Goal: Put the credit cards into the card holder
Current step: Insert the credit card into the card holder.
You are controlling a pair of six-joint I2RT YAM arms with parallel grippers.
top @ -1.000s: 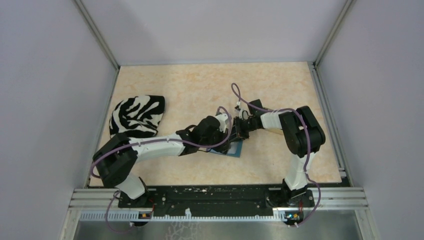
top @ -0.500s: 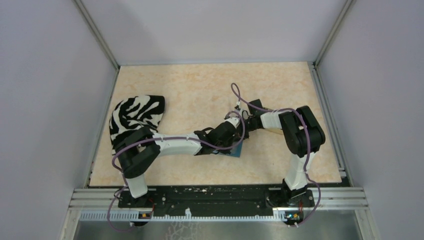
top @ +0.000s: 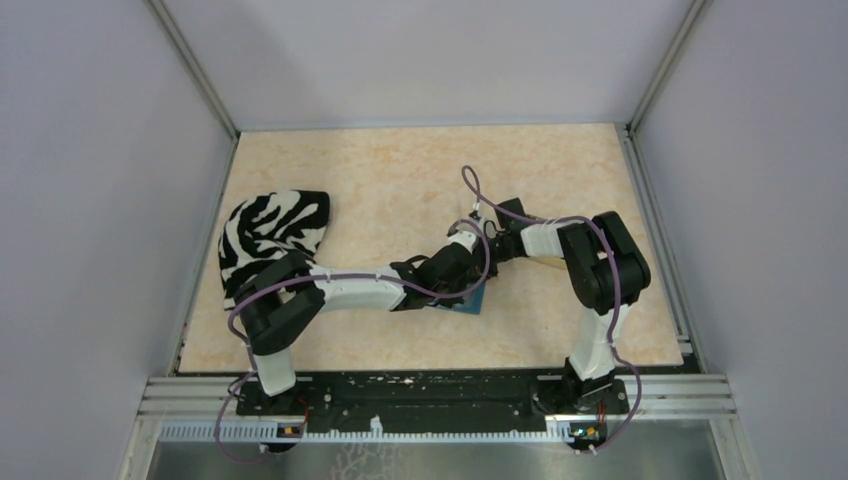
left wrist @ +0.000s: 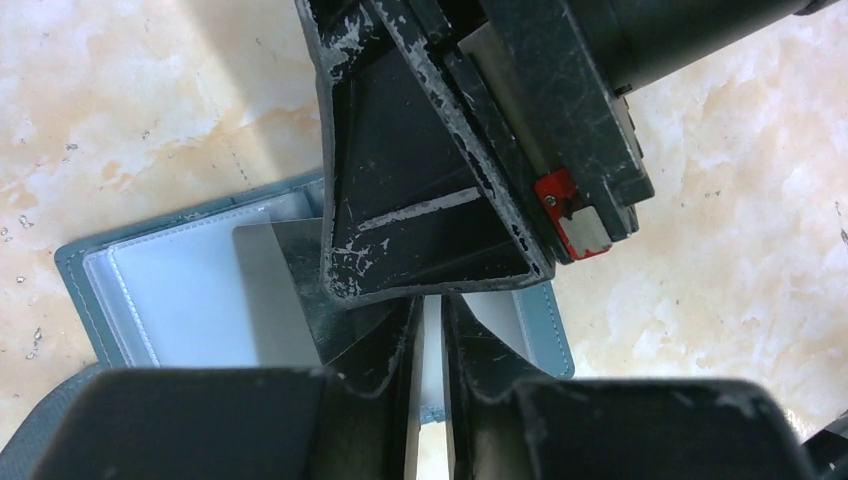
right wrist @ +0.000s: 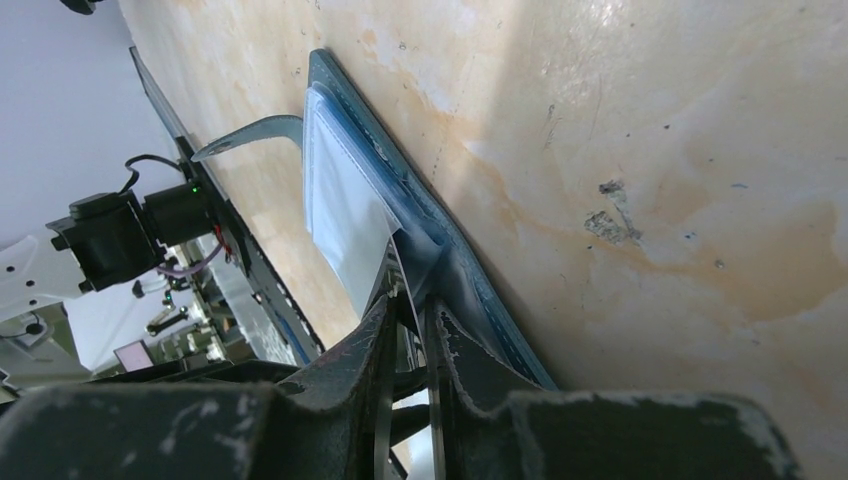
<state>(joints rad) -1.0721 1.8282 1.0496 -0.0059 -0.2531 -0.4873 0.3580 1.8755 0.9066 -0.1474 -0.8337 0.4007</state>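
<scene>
The teal card holder [top: 472, 303] lies open on the table, its lighter blue inside up; it lies low in the left wrist view [left wrist: 170, 290] and slants across the right wrist view [right wrist: 350, 200]. A grey card [left wrist: 272, 292] sits slanted, partly in its pocket. My right gripper [right wrist: 412, 300] is shut on that card's thin edge [right wrist: 398, 262] just above the holder. My left gripper [left wrist: 430, 310] hovers right over the holder's inside with its fingers almost together and nothing between them. In the top view both grippers, left [top: 468, 283] and right [top: 480, 265], meet over the holder. Other cards are out of view.
A black-and-white zebra-striped pouch [top: 272, 232] lies at the table's left side, beside my left arm's elbow. Grey walls and metal rails [top: 440, 395] enclose the beige table [top: 380, 170].
My left arm has moved a little to the right and lowered, keeping its gripper over the card holder next to the right gripper. The right arm has stayed put.
</scene>
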